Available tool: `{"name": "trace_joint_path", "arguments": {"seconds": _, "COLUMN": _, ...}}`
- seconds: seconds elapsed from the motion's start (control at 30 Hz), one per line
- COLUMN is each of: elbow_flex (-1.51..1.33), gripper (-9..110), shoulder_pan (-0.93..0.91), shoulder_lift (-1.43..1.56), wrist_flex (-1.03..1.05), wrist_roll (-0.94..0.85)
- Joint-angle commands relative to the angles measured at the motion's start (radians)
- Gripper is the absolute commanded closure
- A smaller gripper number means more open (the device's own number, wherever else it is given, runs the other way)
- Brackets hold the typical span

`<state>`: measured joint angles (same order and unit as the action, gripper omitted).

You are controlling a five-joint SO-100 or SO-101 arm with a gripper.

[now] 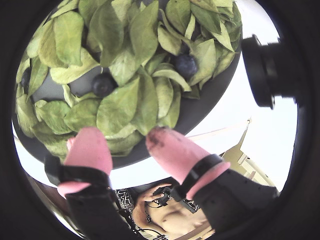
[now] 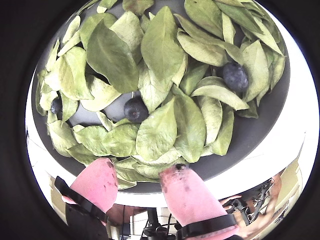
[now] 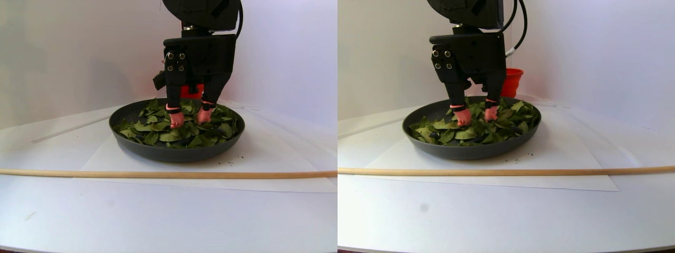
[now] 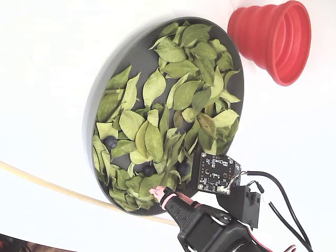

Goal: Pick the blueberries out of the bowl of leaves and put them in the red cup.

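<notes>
The dark grey bowl is full of green leaves. In one wrist view two blueberries lie among the leaves, ahead of my gripper. The other wrist view shows three blueberries beyond the gripper. The gripper is nearly closed and empty, its pink fingertips down on the leaves near the bowl's rim. In the fixed view one pink fingertip shows by a blueberry. The red cup stands beside the bowl's far side.
A long wooden stick lies across the white table in front of the bowl, on the sheet of white paper that the bowl also stands on. A circuit board and black cables ride on the arm.
</notes>
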<state>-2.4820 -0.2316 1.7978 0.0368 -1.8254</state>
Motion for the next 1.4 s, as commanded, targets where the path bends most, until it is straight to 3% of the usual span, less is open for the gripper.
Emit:
{"name": "trace_joint_path", "arguments": {"seconds": 0.0, "elbow_flex": 0.035, "gripper": 85, "shoulder_pan": -0.008, "shoulder_lift": -0.002, "wrist_flex": -0.017, "wrist_roll": 0.011}}
{"name": "trace_joint_path", "arguments": {"seconds": 0.6, "elbow_flex": 0.112, "gripper": 83, "shoulder_pan": 0.025, "shoulder_lift": -0.21, "wrist_flex": -0.175, "wrist_roll": 0.037}}
{"name": "trace_joint_path", "arguments": {"seconds": 1.37, "elbow_flex": 0.17, "gripper": 84, "shoulder_pan": 0.038, "shoulder_lift": -0.272, "wrist_flex": -0.193, "wrist_roll": 0.052}}
